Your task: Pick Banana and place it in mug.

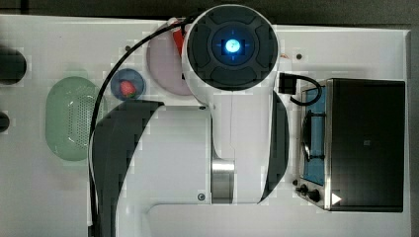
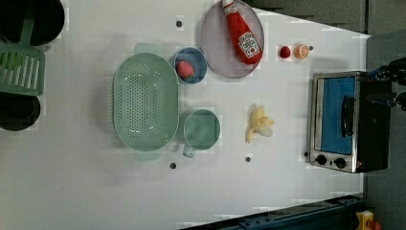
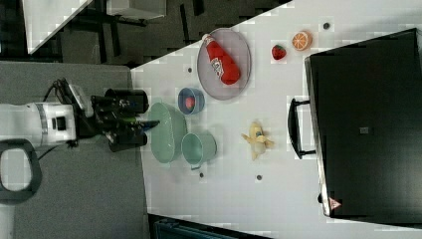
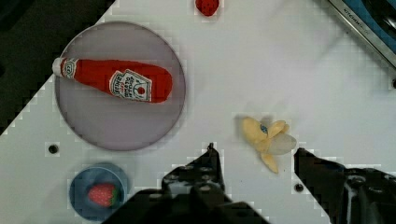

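On the white bench, everything was laid out, with the arm seen from above in the top view. An oven was placed at the left view's right edge, its door handle turned toward the other things. A green colander was set at the left view's left, and a grey plate with a ketchup bottle laid on it was found toward the left view's top. The mug was stood just beside the colander, on the left view's right of it, handle toward the left view's bottom. A blue bowl with a strawberry inside was seen between the colander and the plate. The banana, half peeled, was laid on bare bench between the mug and the oven, apart from both. A second strawberry and an orange slice were set near each other beyond the plate. The fingers were spread open and empty in the wrist view, held above the bench near the banana, not touching it.
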`<state>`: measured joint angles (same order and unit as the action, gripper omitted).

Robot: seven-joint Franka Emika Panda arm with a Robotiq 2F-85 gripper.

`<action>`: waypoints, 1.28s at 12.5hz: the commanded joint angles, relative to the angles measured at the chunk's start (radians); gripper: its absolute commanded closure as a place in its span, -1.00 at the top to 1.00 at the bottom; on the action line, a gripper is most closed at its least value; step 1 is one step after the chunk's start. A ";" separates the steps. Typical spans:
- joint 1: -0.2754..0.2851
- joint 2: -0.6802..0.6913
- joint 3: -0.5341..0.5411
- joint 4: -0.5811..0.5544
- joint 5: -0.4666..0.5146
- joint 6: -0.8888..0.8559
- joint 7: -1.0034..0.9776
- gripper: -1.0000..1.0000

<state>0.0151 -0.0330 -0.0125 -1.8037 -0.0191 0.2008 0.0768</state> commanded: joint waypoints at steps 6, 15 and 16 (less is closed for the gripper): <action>-0.046 -0.334 -0.037 -0.400 0.013 -0.076 -0.156 1.00; -0.046 -0.013 -0.015 -0.657 0.012 0.588 -0.696 1.00; -0.046 0.033 -0.013 -0.661 0.012 0.631 -0.747 1.00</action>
<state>-0.0290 0.0729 -0.0320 -2.4824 -0.0209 0.7725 -0.4810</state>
